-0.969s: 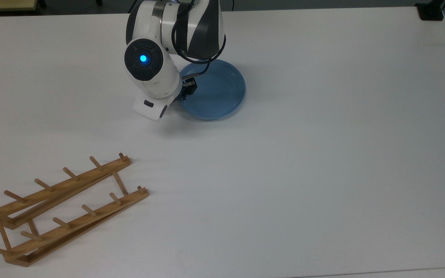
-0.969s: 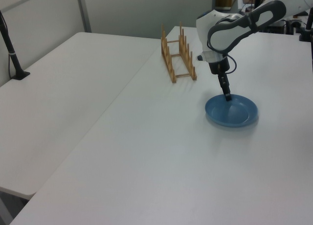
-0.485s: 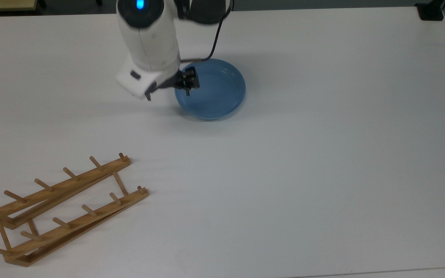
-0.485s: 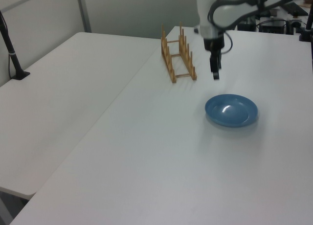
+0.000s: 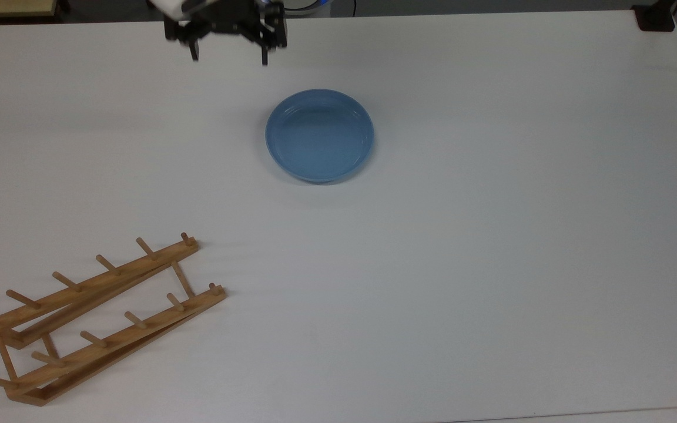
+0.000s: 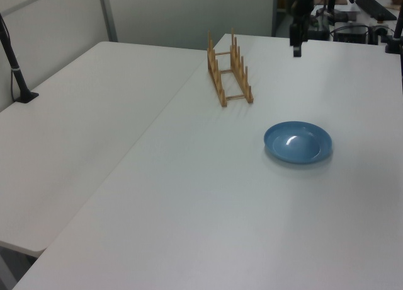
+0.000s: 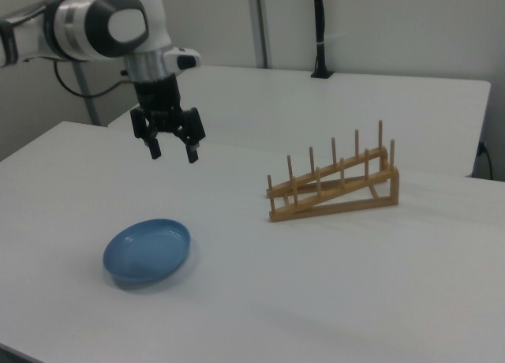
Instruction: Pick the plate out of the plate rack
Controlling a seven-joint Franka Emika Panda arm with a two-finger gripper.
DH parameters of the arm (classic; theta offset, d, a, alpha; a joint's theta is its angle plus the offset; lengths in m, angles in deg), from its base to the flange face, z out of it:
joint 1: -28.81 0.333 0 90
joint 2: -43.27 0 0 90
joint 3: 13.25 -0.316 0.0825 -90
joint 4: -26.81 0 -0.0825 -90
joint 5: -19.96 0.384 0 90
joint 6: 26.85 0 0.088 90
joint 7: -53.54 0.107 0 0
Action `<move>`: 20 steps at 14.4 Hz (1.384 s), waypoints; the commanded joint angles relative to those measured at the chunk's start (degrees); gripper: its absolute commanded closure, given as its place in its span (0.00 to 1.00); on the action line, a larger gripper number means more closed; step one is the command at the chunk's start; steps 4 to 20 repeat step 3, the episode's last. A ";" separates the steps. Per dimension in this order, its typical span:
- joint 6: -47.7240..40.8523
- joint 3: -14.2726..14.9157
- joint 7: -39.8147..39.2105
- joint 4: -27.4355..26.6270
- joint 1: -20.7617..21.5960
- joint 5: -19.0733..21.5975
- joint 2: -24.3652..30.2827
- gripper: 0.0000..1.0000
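I see the white table (image 5: 491, 264) with the wooden rack (image 5: 97, 317) standing bare of dishes at the top view's lower left, only a peg tip reaching the frame edge. The blue plate (image 5: 319, 135) lies flat on the table, well apart from the rack. My gripper (image 7: 173, 151) hangs above the table, away from the plate, its fingers (image 7: 192, 155) spread wide and holding nothing, while the arm (image 7: 102, 20) runs out of the right view's left.

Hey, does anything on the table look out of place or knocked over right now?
Nothing stands out. The blue plate lies flat on the white table, unbroken and clean. The wooden plate rack stands upright with no plate in it, apart from the plate. The gripper hangs open above the table, holding nothing.
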 commanded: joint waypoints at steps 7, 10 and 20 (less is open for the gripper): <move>-0.44 -2.05 2.58 -1.97 -1.86 -1.24 1.88 0.00; -0.44 -2.05 2.58 -1.97 -1.86 -1.24 1.88 0.00; -0.44 -2.05 2.58 -1.97 -1.86 -1.24 1.88 0.00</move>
